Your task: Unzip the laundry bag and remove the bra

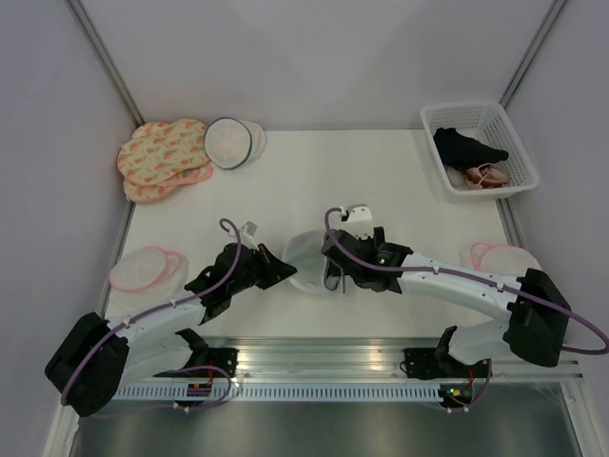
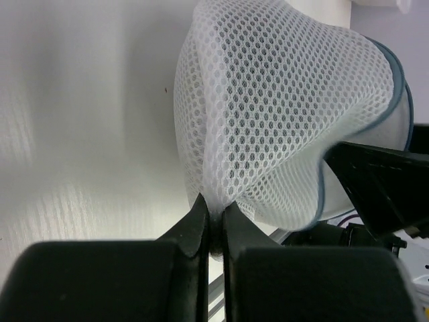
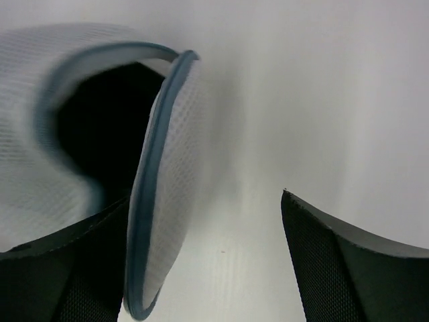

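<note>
The jaws of my left gripper [image 2: 213, 211] are pinching closed on a fold of mesh in the wall of the laundry bag [image 2: 268, 107], anchoring it mid-table. The right gripper [image 3: 201, 221] is hanging wide apart, gripping nothing, with the grey-rimmed flap [image 3: 161, 201] standing between its fingers. The bag's mouth is facing the right arm, so I'm judging that arm the one to reach in. Only the right wrist view is showing the dark mass inside, likely the bra [image 3: 100, 127]. The left wrist view is giving just a shadow through mesh, and the top view is hiding the opening behind the arms.
</note>
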